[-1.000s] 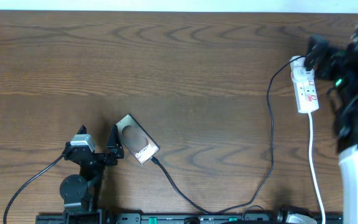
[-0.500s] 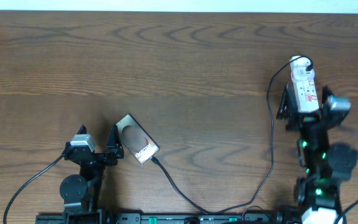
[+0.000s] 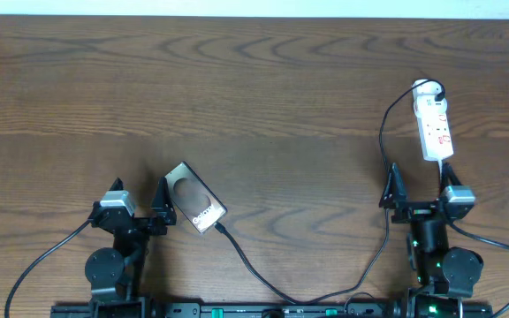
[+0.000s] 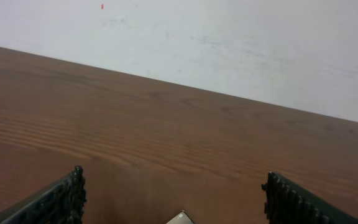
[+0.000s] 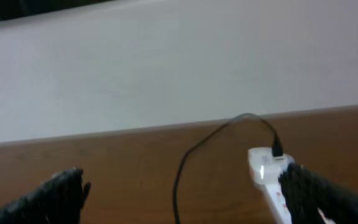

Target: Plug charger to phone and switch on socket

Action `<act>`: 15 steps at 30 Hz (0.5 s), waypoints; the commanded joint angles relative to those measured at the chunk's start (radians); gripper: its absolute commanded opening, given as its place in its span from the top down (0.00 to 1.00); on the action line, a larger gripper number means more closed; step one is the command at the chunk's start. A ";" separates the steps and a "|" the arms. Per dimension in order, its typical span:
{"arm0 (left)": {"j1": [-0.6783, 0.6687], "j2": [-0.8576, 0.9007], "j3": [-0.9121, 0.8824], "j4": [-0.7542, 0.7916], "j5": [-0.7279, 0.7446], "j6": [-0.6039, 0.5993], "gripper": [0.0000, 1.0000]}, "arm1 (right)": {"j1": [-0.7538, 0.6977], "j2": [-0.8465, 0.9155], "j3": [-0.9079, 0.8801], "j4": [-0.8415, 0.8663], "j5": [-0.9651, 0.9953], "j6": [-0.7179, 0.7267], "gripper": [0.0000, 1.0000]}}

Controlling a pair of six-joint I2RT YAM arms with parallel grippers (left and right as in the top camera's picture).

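The phone [image 3: 195,197] lies tilted on the table at lower left, with the thin black charger cable [image 3: 384,168] plugged into its lower end. The cable runs along the front and up to the white socket strip [image 3: 435,120] at upper right. My left gripper [image 3: 140,199] is open just left of the phone; only the phone's corner [image 4: 180,218] shows in the left wrist view between the fingers [image 4: 173,199]. My right gripper [image 3: 418,190] is open and empty, below the socket. The right wrist view shows the socket [image 5: 267,174] and cable [image 5: 185,168] ahead of the fingers [image 5: 185,193].
The socket's white cord [image 3: 449,230] runs down the right side past my right arm. A pale wall [image 4: 229,43] stands beyond the table's far edge. Bare wood [image 3: 237,79] fills the middle and back.
My right arm has drawn back from the socket toward the front edge and is still moving, with its gripper open. The socket stays in place. The left arm and phone have not moved.
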 commanded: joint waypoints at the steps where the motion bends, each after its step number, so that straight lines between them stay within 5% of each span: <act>1: 0.003 -0.007 -0.010 -0.045 0.013 0.014 0.12 | 0.019 -0.055 -0.002 -0.063 0.001 0.002 0.01; 15: 0.003 -0.007 -0.010 -0.045 0.014 0.014 0.12 | 0.019 -0.089 -0.002 -0.369 0.001 0.002 0.01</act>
